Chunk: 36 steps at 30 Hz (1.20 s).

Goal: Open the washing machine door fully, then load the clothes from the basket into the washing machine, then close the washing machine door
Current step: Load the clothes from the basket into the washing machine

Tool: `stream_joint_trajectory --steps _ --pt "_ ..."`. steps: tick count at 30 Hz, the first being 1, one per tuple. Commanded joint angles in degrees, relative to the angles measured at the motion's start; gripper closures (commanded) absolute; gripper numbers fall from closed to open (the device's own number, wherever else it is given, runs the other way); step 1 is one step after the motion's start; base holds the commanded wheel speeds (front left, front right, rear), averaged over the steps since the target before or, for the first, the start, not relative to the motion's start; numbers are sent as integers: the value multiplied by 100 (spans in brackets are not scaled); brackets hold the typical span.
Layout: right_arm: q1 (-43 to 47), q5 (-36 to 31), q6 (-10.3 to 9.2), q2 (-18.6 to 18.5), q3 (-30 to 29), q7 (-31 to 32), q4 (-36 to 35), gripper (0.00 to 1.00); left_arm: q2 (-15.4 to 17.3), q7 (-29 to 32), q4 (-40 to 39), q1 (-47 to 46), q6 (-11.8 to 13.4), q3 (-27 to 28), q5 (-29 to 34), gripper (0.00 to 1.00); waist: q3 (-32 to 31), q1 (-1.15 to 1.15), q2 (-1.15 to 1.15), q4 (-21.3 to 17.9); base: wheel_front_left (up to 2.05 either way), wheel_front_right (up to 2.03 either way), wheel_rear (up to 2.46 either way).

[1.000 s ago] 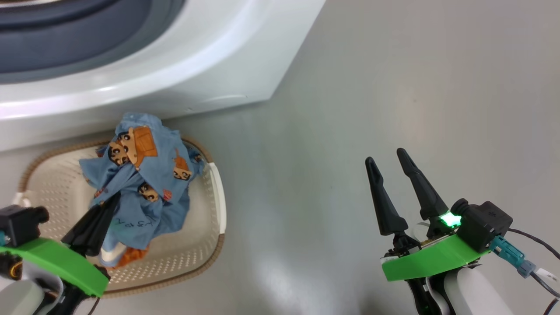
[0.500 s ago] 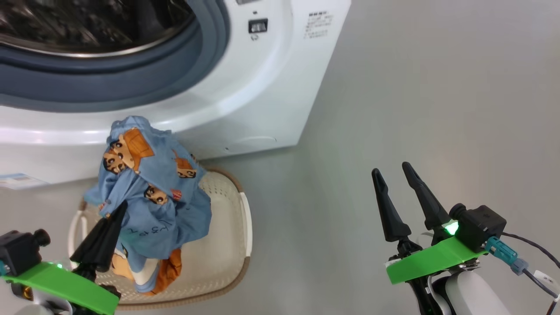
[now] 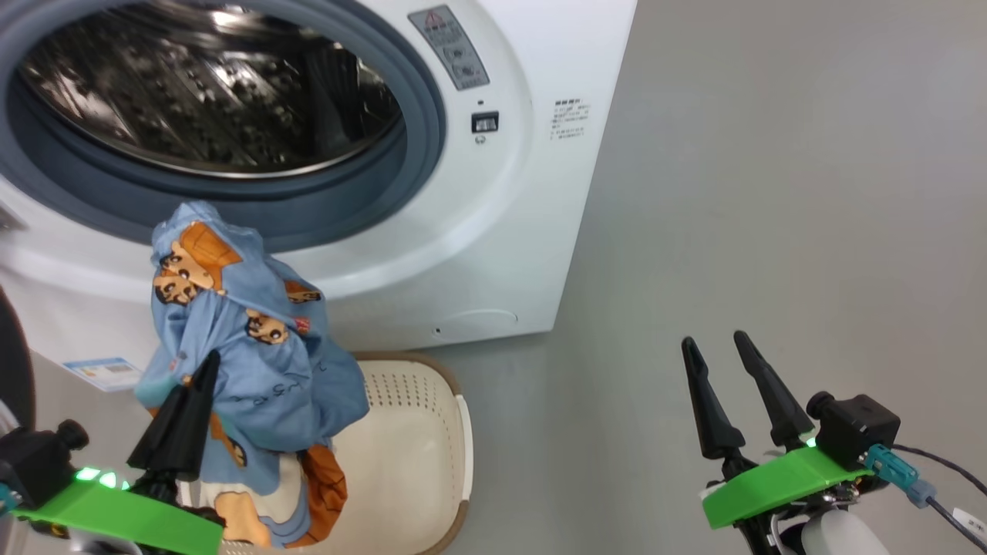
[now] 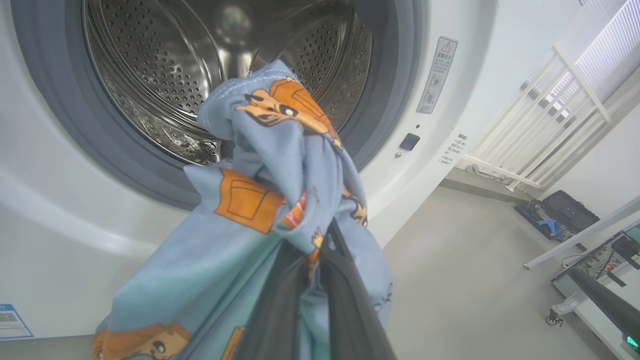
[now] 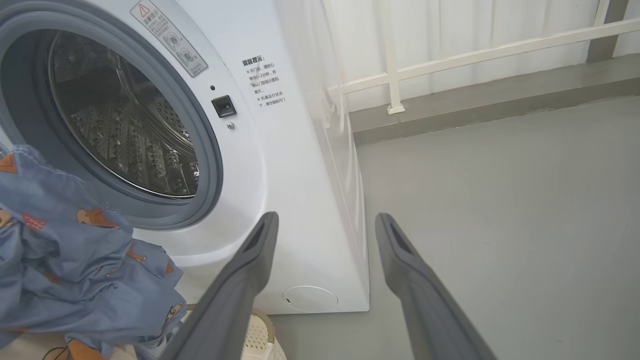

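Note:
The washing machine [image 3: 501, 223] stands with its steel drum [image 3: 208, 85] open behind the grey gasket. A dark curved edge at the far left [image 3: 11, 362] may be the door. My left gripper [image 3: 207, 361] is shut on the clothes [image 3: 254, 370], a light blue bundle with orange cartoon figures. The bundle hangs above the cream basket [image 3: 463, 439], and its top reaches the lower rim of the opening. In the left wrist view the clothes [image 4: 280, 165] sit in front of the drum [image 4: 165, 75]. My right gripper [image 3: 715, 341] is open over bare floor to the right, holding nothing.
A blue energy label [image 3: 104, 372] and a round filter cover [image 3: 474, 324] sit low on the washer's front. Grey floor [image 3: 771, 193] stretches to the right of the machine. A white railing [image 5: 450, 65] runs behind, and equipment on the floor [image 4: 565, 215] lies farther off.
The head camera has tilted up, bringing the drum into view. My left gripper has lifted the clothes higher out of the basket toward the opening. The right gripper stays open.

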Motion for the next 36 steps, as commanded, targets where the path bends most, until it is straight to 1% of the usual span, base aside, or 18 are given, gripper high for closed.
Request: stream_joint_trajectory --steps 1,4,8,12,18,21,27,31,32,36 --pt "46 -30 26 -37 88 -46 -75 0 100 -68 -165 -72 3 323 118 100 -284 0 0 87 0 0 0" --pt "78 -50 26 -37 39 -46 -17 0 -54 -68 -213 -55 28 357 219 100 -436 0 0 90 0 0 0" --pt "98 -77 26 -37 5 -46 38 0 -178 -51 -252 -82 156 306 292 100 -566 0 0 86 0 0 0" --pt "104 -97 26 -37 -20 -46 25 0 -218 34 -255 -217 244 273 309 100 -551 0 0 110 0 0 0" --pt "70 -128 26 -37 20 -46 -43 0 -201 176 -123 -601 255 330 247 100 -388 0 0 80 0 0 0" --pt "50 -148 26 -37 53 -46 -118 0 -184 275 4 -890 224 341 215 100 -240 0 0 30 0 0 0" --pt "8 -147 26 -37 164 -46 -389 0 -84 426 351 -1640 118 323 233 100 252 0 0 -113 0 0 0" --pt "21 -156 26 -37 246 -46 -574 0 -33 549 760 -2269 54 238 245 100 582 0 0 -234 0 0 0" --pt "21 -156 26 -37 246 -46 -574 0 -33 549 760 -2269 54 238 245 100 582 0 0 -234 0 0 0" --pt "39 -158 26 -37 356 -46 -781 0 45 621 1272 -2918 20 165 244 100 968 0 0 -402 0 0 0"
